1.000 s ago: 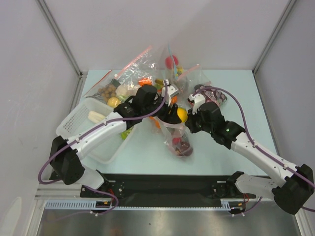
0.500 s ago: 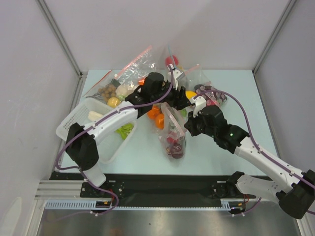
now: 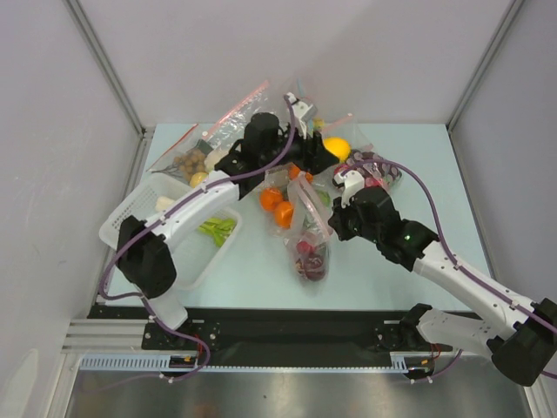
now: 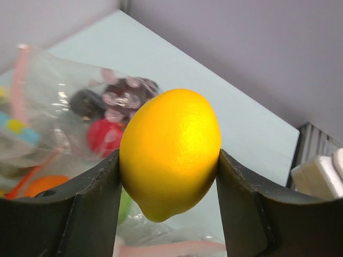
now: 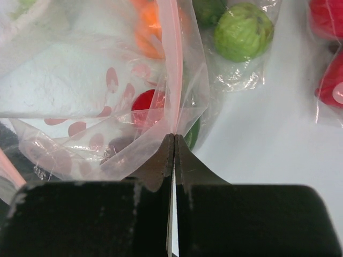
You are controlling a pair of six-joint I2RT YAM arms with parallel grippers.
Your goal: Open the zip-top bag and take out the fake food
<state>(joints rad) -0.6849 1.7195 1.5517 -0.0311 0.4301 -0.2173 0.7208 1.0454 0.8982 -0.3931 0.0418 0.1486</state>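
The zip-top bag (image 3: pixel 306 228) lies crumpled mid-table, with dark red pieces of fake food (image 3: pixel 309 258) at its near end. Its clear plastic and pale pink strip (image 5: pixel 172 64) fill much of the left half of the right wrist view. My right gripper (image 3: pixel 334 225) is shut on the bag's edge, jaws pinched together on the plastic (image 5: pixel 172 140). My left gripper (image 3: pixel 327 157) is raised over the back of the table and shut on a yellow lemon (image 3: pixel 338 148), which sits squarely between its fingers (image 4: pixel 170 152). Two oranges (image 3: pixel 277 206) lie beside the bag's mouth.
A white basket (image 3: pixel 130 213) at the left holds green pieces (image 3: pixel 218 231) and a pale item. Other clear bags crowd the back: one with brown balls (image 3: pixel 187 162), one with purple grapes (image 3: pixel 379 167), and a green ball in a small bag (image 5: pixel 244 32).
My left gripper has carried the lemon from over the bag's mouth up and toward the back right. The right gripper keeps its pinch on the bag, which has shifted slightly.
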